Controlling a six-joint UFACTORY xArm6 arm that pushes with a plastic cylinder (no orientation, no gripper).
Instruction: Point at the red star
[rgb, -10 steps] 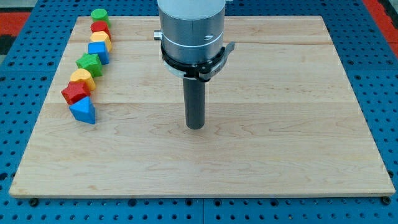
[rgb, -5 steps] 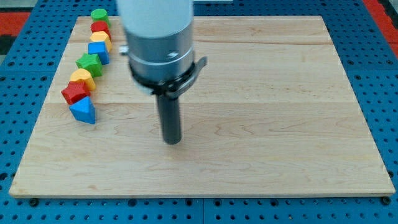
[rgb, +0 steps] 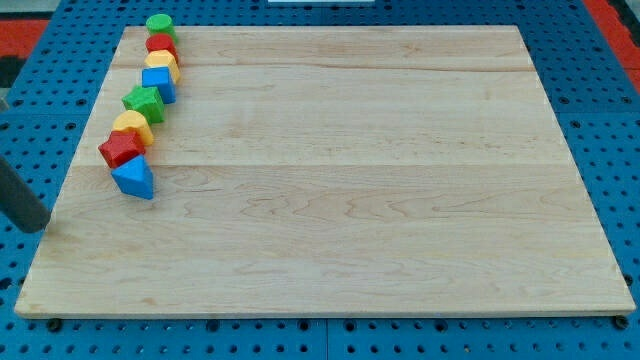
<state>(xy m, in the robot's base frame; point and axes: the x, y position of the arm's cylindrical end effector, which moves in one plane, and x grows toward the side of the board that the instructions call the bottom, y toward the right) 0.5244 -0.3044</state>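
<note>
Red star (rgb: 121, 149) in left-edge block row, my tip (rgb: 37, 226) lower-left, apart, holding nothing

A plain dark grey round rod ends in my tip (rgb: 36, 228).

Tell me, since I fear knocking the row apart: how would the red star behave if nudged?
The red star looks small and rigid, so it would likely slide, not roll, on the smooth wooden board. It seems to touch the blue triangular block and yellow block, so they would probably shift too. My tip sits off-board, left.
</note>
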